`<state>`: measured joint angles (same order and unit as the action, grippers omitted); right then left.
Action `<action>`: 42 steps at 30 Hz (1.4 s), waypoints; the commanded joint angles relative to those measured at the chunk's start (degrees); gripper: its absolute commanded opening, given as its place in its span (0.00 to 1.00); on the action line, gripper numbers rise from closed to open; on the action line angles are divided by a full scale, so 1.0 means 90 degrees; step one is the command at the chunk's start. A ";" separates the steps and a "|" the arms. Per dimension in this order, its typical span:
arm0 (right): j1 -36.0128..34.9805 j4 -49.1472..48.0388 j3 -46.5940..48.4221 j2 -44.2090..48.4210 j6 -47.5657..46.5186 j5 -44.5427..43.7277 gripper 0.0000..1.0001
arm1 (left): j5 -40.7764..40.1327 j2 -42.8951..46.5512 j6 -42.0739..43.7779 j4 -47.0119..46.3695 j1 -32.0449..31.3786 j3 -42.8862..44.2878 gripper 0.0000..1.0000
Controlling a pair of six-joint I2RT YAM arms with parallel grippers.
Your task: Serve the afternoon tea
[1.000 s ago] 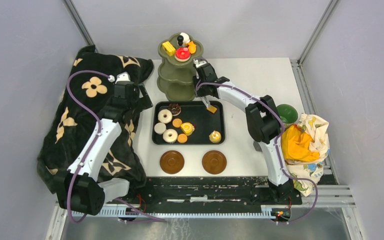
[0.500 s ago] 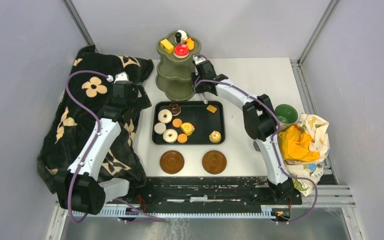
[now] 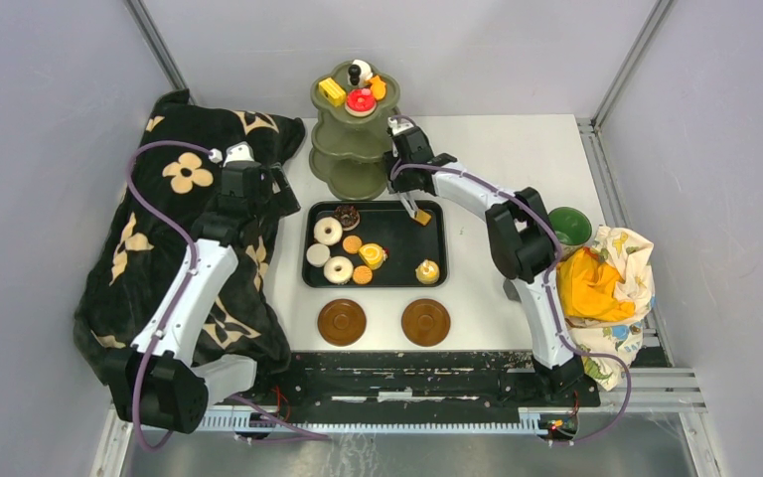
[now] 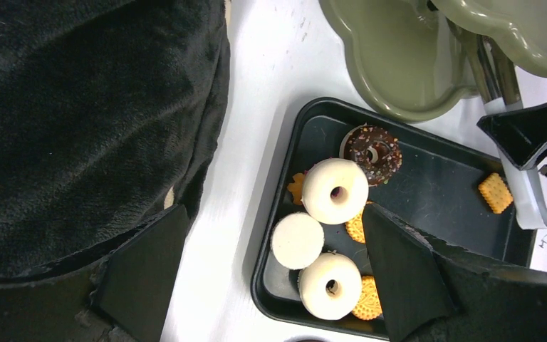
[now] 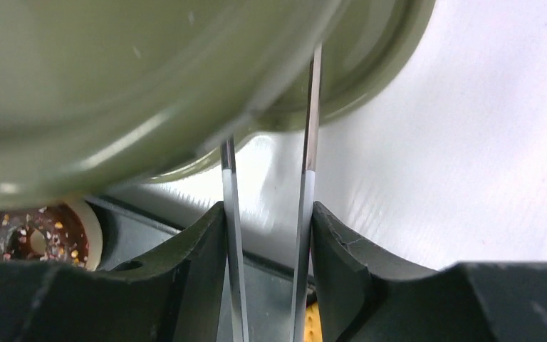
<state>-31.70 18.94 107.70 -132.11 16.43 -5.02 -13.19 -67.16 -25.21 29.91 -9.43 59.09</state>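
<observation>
Right hand is clenching the metal tongs. In the right wrist view both blades are being pressed between its fingers, with a gap showing between them. The tongs' joined end is hanging over the far right corner of the black tray, just beside the square cookie. In the left wrist view they are looking apart from it, not gripping. The cookie is lying flat on the tray floor, alone in its corner, well apart from the donuts at the tray's left. The three-tier stand is standing on the desk just behind the tray, its top tier already carrying pastries and its bottom tier looking bare where it shows. Left hand is hovering released over the tray's left edge, fingers spread wide, holding nothing. Judging the cookie: probably a light, stiff toy piece, thin, giving the blades little height to bite. It is likely smooth too, so it may be skidding or flipping out of the metal tips. The best hold is probably across two opposite side edges, tips low against the tray floor, squeezing gently and keeping it level for the lift to a tier.
</observation>
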 commanded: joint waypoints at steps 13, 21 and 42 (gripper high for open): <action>0.0029 -0.0562 -0.1761 0.2130 0.0069 -0.0211 0.49 | 0.0208 0.0829 0.0061 0.0093 0.0042 0.0119 0.99; 0.0024 -0.0261 -0.3658 0.4270 0.0173 -0.0249 0.45 | 0.0545 0.1103 0.0003 0.0128 0.0037 -0.0071 0.99; -0.0045 0.1783 -0.4097 0.4955 -0.0522 0.0243 0.45 | 0.0935 0.1456 -0.0040 0.0155 0.0000 -0.0404 0.99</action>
<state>-31.88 35.70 67.09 -85.01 14.02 -1.96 -5.58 -55.24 -25.26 31.81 -9.39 55.07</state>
